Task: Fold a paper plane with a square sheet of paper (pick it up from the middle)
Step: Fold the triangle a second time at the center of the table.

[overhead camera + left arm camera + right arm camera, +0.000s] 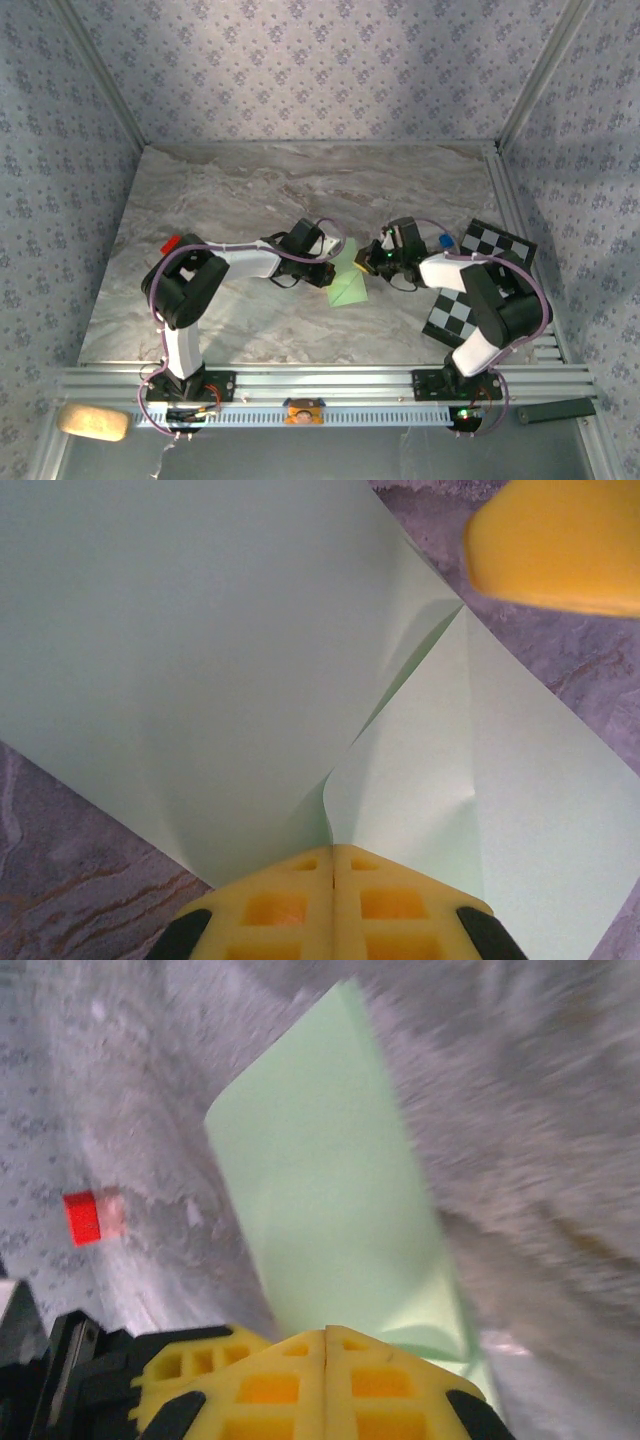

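The sheet of paper (348, 288) lies mid-tabletop (250, 190) between the two arms, so neither is nearer. The left claw (335, 262) meets it from the left and the right claw (368, 263) from the right. From above, its long axis runs from far to near, narrowing toward the far edge.

In the left wrist view the left claw (332, 880) is pressed together, pinching the paper where a raised crease runs into it. A finger (555, 545) of the right claw sits just beside the far corner. In the right wrist view the right claw (327, 1355) is also pressed together but holds nothing.

The paper is pale green, matte and partly folded, with flaps overlapping along a diagonal and a soft curl at the crease. Whether it is clear of the tabletop cannot be told
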